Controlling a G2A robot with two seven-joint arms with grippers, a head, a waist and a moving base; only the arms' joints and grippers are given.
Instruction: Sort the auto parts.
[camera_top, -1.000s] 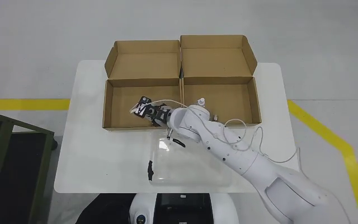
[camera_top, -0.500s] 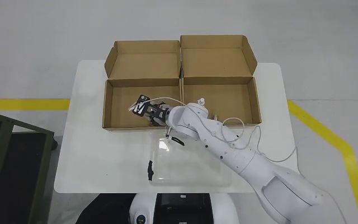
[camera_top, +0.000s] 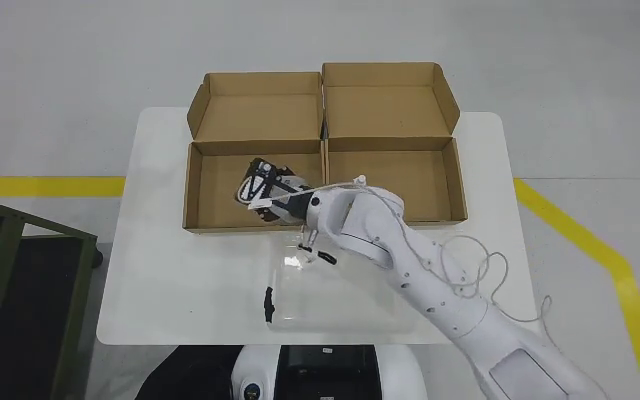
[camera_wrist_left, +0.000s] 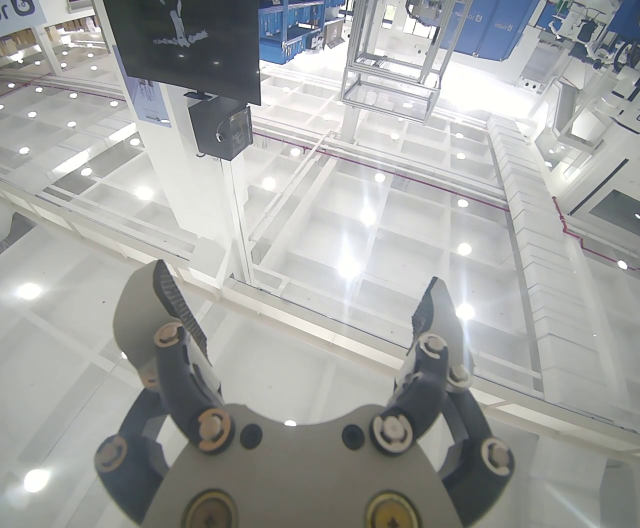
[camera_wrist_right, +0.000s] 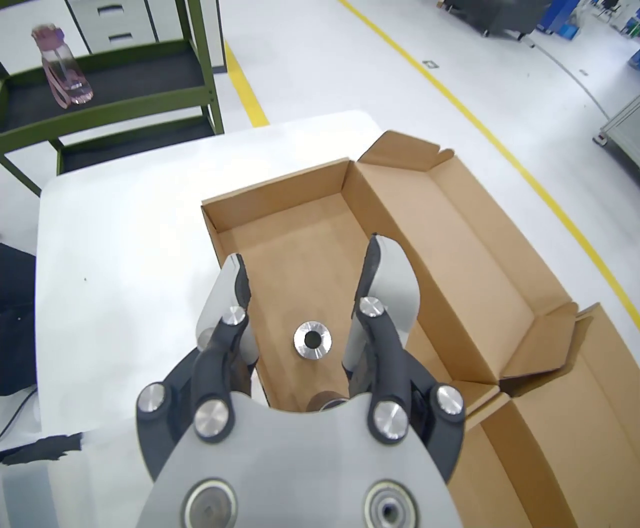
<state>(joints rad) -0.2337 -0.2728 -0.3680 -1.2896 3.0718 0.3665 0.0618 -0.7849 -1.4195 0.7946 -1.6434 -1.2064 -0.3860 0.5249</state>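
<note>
A small metal ring (camera_wrist_right: 312, 341) with a round hole through its middle lies flat on the floor of the cardboard box (camera_wrist_right: 277, 197) on the robot's left, apart from the box's walls. Above it hangs the right gripper (camera_wrist_right: 306, 252), its jaws spread wide with nothing between them, one finger on each side of the ring and clear of it. In the top view this gripper (camera_top: 262, 186) sits over the middle of that box (camera_top: 215, 200), whose lid is folded back at the far side. A second open cardboard box (camera_top: 395, 185) stands just beside it on the right, and the two touch along their side walls. Both rest on the far half of a white table (camera_top: 160, 250). Nearer the robot on the table is a clear plastic tray (camera_top: 340, 312) with a small black part (camera_top: 268, 303) at its left edge. The left gripper (camera_wrist_left: 297, 280) points up at a ceiling, jaws wide open and holding nothing. Beyond the table a green shelf (camera_wrist_right: 130, 70) carries a pink bottle (camera_wrist_right: 62, 67), and a yellow line (camera_top: 60, 186) runs along the floor.
</note>
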